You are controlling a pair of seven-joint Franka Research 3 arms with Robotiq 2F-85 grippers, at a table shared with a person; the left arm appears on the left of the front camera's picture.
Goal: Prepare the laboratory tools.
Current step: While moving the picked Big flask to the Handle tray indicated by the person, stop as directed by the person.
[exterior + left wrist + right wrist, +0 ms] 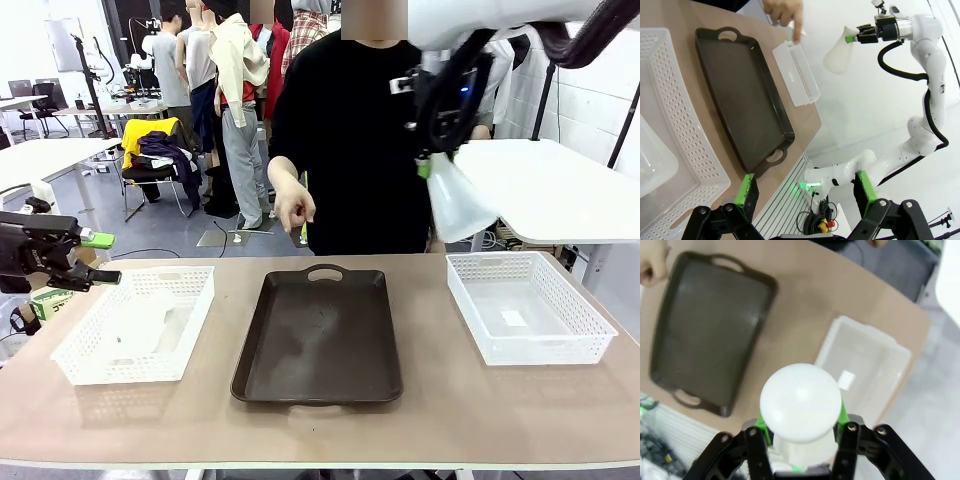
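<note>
My right gripper (426,166) hangs high above the table's right side, shut on the neck of a frosted white conical flask (457,203), whose base tilts down and to the right. In the right wrist view the flask's round base (800,402) hides the gripper's fingertips, with the right basket above and to the right of it. A second frosted shape (150,325), apparently the other flask, lies inside the left basket (85,352). My left gripper (100,259) waits open at the table's left edge, beside that basket, its green pads (747,192) apart and holding nothing.
A dark brown tray (318,340) with handles lies in the middle of the table. The white lattice basket (527,305) on the right holds a small label. The person stands at the far side, one hand (293,208) pointing a finger down toward the tray.
</note>
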